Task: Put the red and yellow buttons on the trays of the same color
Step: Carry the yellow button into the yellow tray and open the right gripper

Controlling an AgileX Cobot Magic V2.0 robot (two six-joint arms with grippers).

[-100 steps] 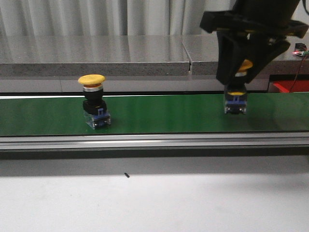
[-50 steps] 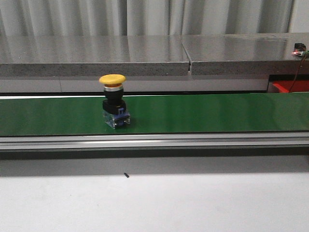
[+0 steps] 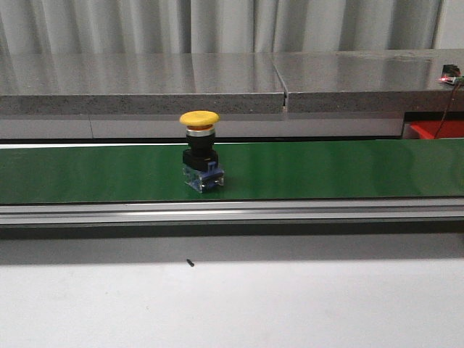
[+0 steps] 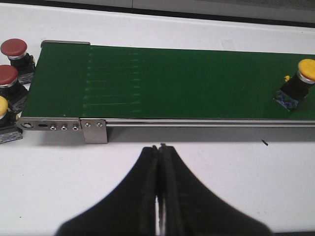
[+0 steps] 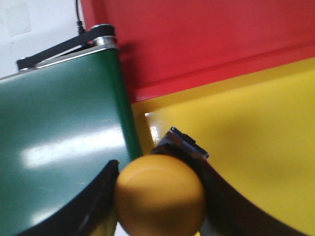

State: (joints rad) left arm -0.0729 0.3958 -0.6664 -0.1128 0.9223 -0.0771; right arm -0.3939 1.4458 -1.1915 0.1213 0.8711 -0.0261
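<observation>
Buttons: our right gripper (image 5: 160, 196) is clamping a yellow button (image 5: 160, 194) over the yellow tray (image 5: 256, 137), lower right, beside the red tray (image 5: 206, 39). Our left gripper (image 4: 160, 157) is sitting closed, empty. Another yellow button (image 3: 201, 151) is standing mid-frame on the green belt (image 3: 326, 168).

The conveyor belt (image 3: 326, 170) was deep green with a silver rail. On it stood a button (image 3: 201, 151) with a yellow cap, black body and clear-blue base. The table (image 3: 290, 304) was white. Two red-capped buttons (image 4: 12, 47) sat beside a yellow-capped one (image 4: 2, 105). The black right end effector (image 5: 160, 196) clasped a yellow button (image 5: 160, 194) over a glossy yellow tray (image 5: 266, 147) beside a red tray (image 5: 206, 39).
</observation>
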